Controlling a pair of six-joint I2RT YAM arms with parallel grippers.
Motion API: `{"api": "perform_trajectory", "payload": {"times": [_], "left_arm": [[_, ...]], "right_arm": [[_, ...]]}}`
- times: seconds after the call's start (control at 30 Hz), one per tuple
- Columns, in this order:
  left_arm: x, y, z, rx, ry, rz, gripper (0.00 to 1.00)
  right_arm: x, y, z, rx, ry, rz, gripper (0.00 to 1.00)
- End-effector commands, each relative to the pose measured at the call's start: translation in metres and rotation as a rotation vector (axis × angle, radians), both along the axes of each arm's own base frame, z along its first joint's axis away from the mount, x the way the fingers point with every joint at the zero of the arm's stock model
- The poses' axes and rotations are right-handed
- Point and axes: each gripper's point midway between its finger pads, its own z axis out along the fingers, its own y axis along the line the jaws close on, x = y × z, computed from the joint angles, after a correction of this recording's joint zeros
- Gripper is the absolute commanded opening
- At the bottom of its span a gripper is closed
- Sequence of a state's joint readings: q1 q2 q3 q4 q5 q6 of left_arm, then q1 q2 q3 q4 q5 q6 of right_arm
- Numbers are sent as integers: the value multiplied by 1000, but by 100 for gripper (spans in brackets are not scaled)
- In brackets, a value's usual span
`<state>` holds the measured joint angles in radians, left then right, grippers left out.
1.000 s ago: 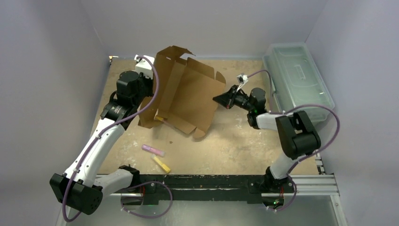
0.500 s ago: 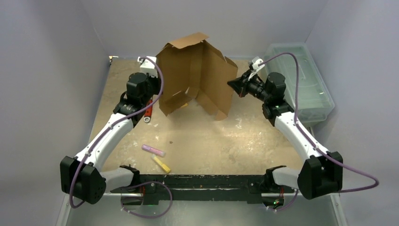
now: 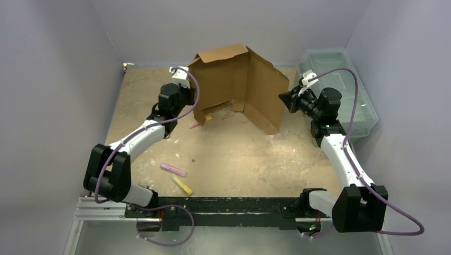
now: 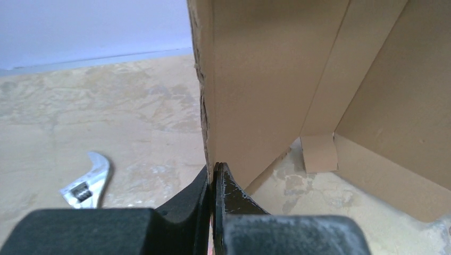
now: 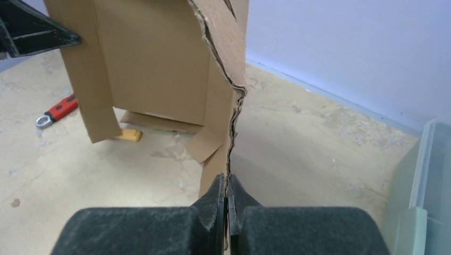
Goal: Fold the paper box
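The paper box (image 3: 239,85) stands on edge at the far middle of the table (image 3: 239,159), bent open like a book, with one arm on each of its outer side edges. The left pincer (image 4: 214,172) is shut tight on the raw edge of the left panel. The right pincer (image 5: 227,183) is shut just as tight on the ragged edge of the right panel. Gripping both ends probably keeps the sheet upright and lets the arms swing the two panels toward each other along the middle crease, with the loose lower flaps hanging free for tucking. From above, the wrist and the cardboard hide the left fingertips, so that grip shows only in the wrist views. I cannot tell whether the bottom flaps rest on the table or hang just clear of it. A yellowish block (image 5: 129,134) lies partly behind one flap. The pincer's own body cuts off the handle of a wrench (image 4: 88,183) lying to the left. Only a corner of the plastic bin (image 5: 420,186) shows at the right.
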<state>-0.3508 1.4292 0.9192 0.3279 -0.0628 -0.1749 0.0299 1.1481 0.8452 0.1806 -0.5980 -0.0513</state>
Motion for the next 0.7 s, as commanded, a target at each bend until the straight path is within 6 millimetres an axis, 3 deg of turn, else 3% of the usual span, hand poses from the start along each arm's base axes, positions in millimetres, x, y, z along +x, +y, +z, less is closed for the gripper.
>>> {"api": "perform_trajectory", "payload": {"times": [0.0, 0.3, 0.6, 0.67], "left_arm": [[4, -35, 18, -90, -108, -100, 0], [-4, -70, 11, -118, -83, -165, 0], [-19, -68, -25, -136, 10, -109, 0], [-22, -69, -32, -143, 35, -112, 5]], "right_arm": [[-7, 0, 19, -51, -112, 53, 0], [-10, -34, 21, -97, -101, 2, 0], [-20, -31, -2, -75, -39, 70, 0], [-21, -31, -10, -65, -18, 72, 0]]}}
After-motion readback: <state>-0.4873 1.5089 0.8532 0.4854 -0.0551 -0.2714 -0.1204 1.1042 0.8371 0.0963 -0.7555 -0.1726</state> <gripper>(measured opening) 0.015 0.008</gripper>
